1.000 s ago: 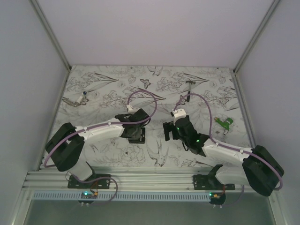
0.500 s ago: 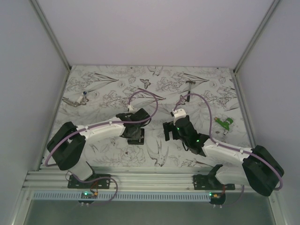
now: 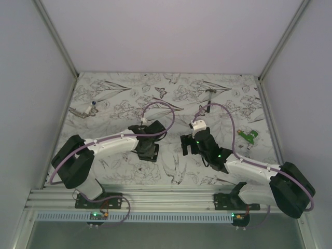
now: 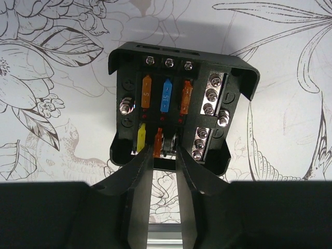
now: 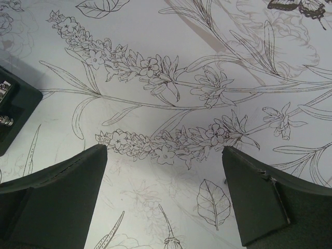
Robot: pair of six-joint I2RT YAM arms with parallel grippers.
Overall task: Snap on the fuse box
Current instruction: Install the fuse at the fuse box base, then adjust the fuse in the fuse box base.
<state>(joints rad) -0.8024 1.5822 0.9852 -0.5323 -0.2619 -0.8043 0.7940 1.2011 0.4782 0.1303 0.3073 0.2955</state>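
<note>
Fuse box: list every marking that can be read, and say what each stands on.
"15": on the blue fuse, faint.
A mark on the orange fuse to its left: too blurred to read.
Elsewhere on the fuse box: no legible text.
</note>
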